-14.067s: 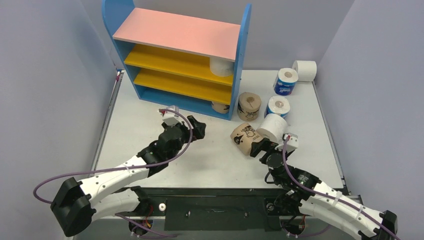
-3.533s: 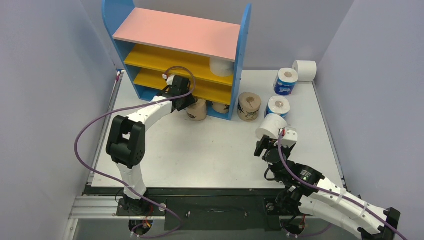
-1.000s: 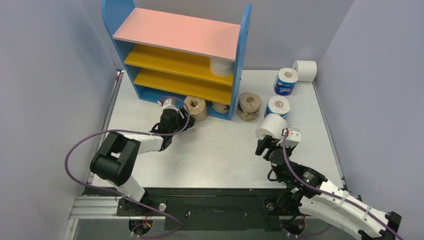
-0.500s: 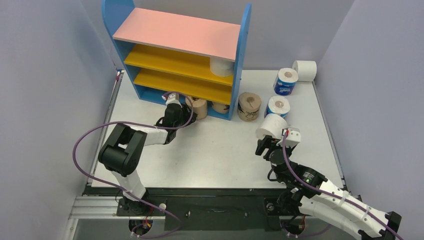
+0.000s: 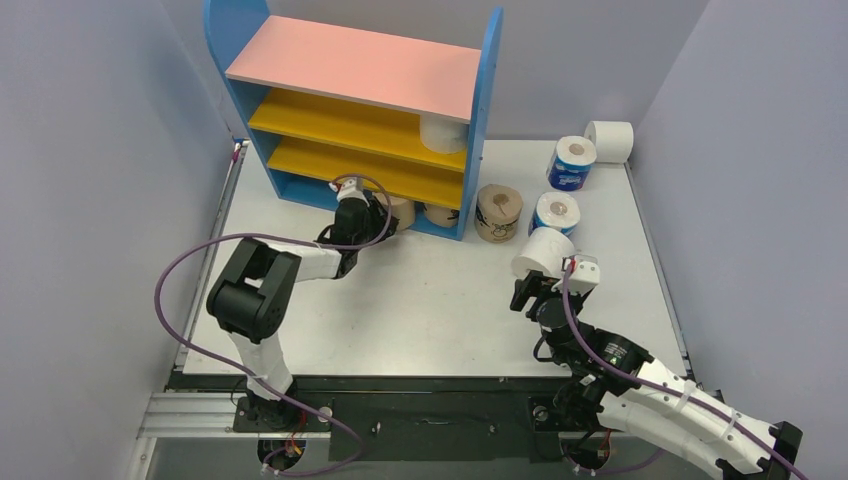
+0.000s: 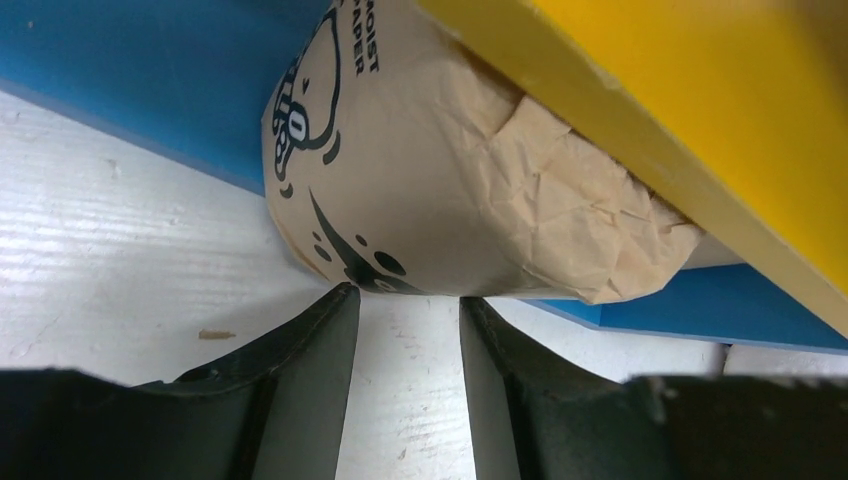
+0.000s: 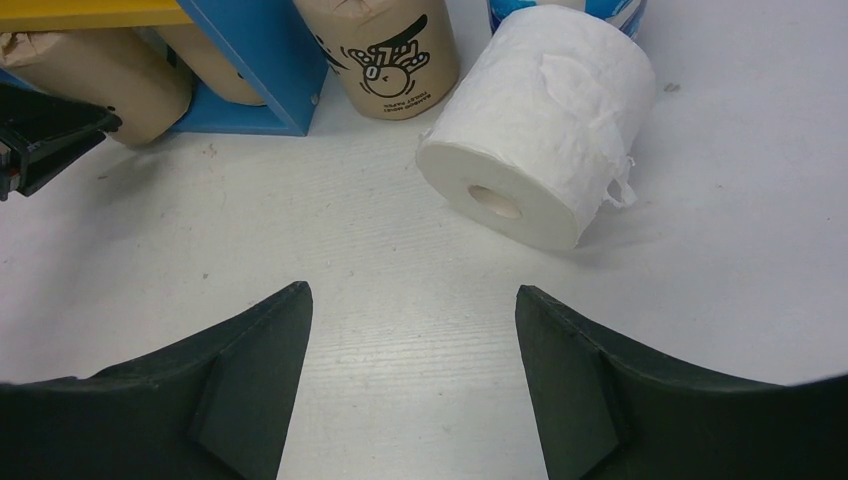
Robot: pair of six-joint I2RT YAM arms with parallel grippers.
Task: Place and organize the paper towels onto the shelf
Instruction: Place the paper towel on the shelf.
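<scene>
**Roll handling: light, soft, easily crushed**

The left gripper (image 6: 407, 297), jaws narrowly apart and empty, has its tips apparently touching a tan roll (image 6: 440, 180). That roll sits partly in the bottom tier of the shelf (image 5: 350, 65), at its front edge. The right gripper (image 7: 410, 290), jaws wide and empty, faces a white roll (image 7: 545, 150) lying on its side toward the right edge of the table (image 5: 430, 300). Expect compressible rolls. Grip gently across the cylinder wall at mid-length.

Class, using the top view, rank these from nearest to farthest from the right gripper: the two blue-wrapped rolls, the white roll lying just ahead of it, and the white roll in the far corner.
1. White roll lying on its side, just ahead of the right gripper.
2. Nearer blue-wrapped roll, right behind that.
3. Farther blue-wrapped roll, towards the back.
4. Corner white roll, far right.
</scene>
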